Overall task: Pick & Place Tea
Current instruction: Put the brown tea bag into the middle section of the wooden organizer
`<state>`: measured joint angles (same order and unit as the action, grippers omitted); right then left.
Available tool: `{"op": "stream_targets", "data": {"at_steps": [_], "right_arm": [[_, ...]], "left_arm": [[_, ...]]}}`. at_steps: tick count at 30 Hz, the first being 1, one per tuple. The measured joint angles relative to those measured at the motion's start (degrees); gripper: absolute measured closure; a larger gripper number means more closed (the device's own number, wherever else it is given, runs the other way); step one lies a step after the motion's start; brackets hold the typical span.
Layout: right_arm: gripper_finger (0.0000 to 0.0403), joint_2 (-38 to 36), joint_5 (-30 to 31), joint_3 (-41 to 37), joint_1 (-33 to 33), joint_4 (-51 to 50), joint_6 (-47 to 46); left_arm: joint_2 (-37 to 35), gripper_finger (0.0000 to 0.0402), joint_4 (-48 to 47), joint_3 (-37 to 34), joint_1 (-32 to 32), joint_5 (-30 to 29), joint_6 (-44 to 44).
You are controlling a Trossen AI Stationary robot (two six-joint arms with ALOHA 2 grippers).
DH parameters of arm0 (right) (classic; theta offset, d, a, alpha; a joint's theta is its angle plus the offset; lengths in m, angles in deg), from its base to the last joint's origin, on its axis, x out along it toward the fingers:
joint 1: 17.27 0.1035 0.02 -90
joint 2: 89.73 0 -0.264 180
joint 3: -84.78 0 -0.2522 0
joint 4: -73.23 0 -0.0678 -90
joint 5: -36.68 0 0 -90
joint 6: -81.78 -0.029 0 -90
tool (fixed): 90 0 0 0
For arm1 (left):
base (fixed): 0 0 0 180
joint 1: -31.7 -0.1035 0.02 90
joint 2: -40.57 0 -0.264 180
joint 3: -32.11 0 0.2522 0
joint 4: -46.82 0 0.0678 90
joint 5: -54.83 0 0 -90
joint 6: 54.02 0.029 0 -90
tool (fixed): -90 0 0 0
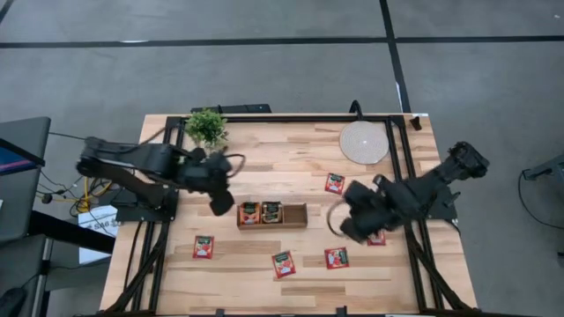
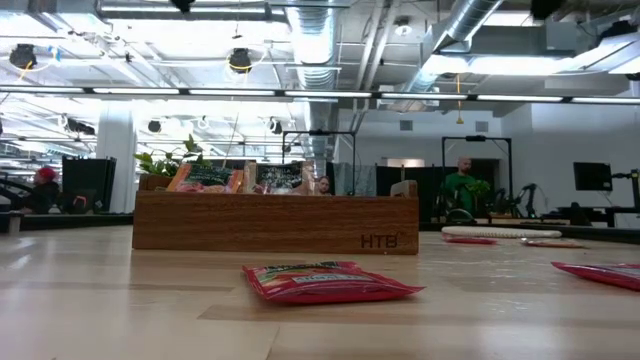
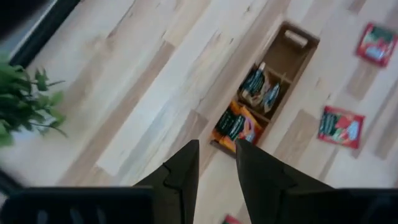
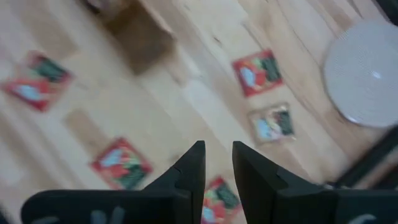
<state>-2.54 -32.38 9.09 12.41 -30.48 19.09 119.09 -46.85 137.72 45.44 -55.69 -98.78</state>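
- On the near side of the wooden tray (image 1: 271, 214), three red tea sachets are seen lying flat on the table: one (image 1: 204, 246) off the tray's left end, one (image 1: 283, 263) in front of its middle, one (image 1: 336, 257) off its right end
- The tray is laid with its long axis across the table, left to right; sachets are stood in its left and middle compartments, and the right compartment (image 1: 296, 214) is seen bare
- The left gripper (image 1: 222, 201) is held above the table just off the tray's left end; its fingers (image 3: 183, 171) are parted by a narrow gap and nothing is pinched
- The right gripper (image 1: 348, 224) is held off the tray's right end, fingers (image 4: 193, 168) likewise slightly apart and nothing is carried
- A further sachet (image 1: 376, 238) is half covered by the right arm, right of the tray
- The loose sachets off the right end are judged nearer the right gripper, so a pick there and a short carry leftward to the bare compartment is suggested; only the left-end sachet is better reached by the left arm
- Beyond the tray, another red sachet (image 1: 334, 182) is seen, then a pale round disc (image 1: 364, 141) and a small plant (image 1: 205, 126)
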Motion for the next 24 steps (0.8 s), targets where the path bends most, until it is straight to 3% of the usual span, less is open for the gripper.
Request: {"op": "stream_targets", "data": {"at_steps": [6,10,17,24], "right_arm": [[0.0331,-3.12,-7.37,-9.91,-12.04,1.91,9.94],[0.0331,-7.59,-11.6,-17.89,-20.34,9.72,16.91],[0.0331,-12.1,-21.85,-30.71,-37.97,20.14,27.8],[0.0302,-11.79,-24.73,-36.33,-49.29,20.51,35.06]], "left_arm": [[-13.25,0.0303,10.23,-14.82,0.15,-0.53,-2.11],[-19.54,0.0303,12.11,-20.68,0.15,-3.42,-1.23],[-27.03,0.0303,12.84,-25.5,0.13,-5.11,-0.99],[-31.01,0.0303,13.2,-27.12,0.13,-5.16,-0.78]]}}
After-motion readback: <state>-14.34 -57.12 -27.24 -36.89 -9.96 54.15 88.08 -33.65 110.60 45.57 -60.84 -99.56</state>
